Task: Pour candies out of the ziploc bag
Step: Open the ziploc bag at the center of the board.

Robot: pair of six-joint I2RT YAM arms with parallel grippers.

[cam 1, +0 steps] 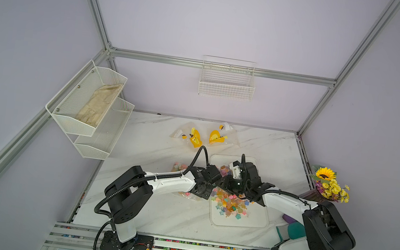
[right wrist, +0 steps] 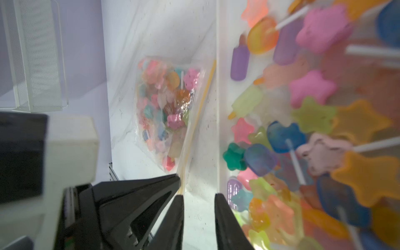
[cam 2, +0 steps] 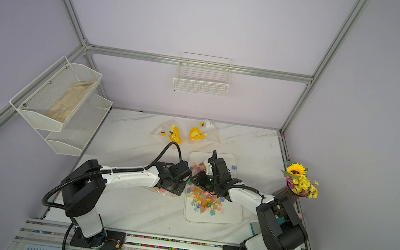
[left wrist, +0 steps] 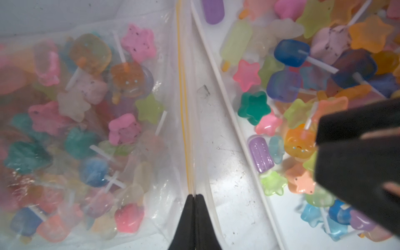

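The bag [left wrist: 86,129] is seen lying flat on the tabletop [cam 1: 154,217], just beside the tray [left wrist: 227,108] on the side of the left arm. It is packed with candies [left wrist: 129,49], and a further heap of them is spread in the tray. The zip edge [left wrist: 184,108] is turned toward the tray. Its long axis runs nearly parallel with the near rim, and only a narrow strip of bare tabletop is left between the two.

The left end effector [left wrist: 194,198] is pressed together on one end of the zip edge, so that the strip runs straight out from between its tips. The right end effector [right wrist: 199,195] is held with its jaws apart and nothing between them. It is set close beside the left one, over the strip between the bag and the rim. From it, the bag lies toward the robot's left and the zip edge stretches away along the rim.

Whether the zip is parted or sealed cannot be told from these views.

The coming move is judged to turn on that parallel line. The bag is already held by the nearer left arm. A second hold on the same edge could be taken by the right with a short sideways shift, after which the mouth would have to be raised and swung over the rim.
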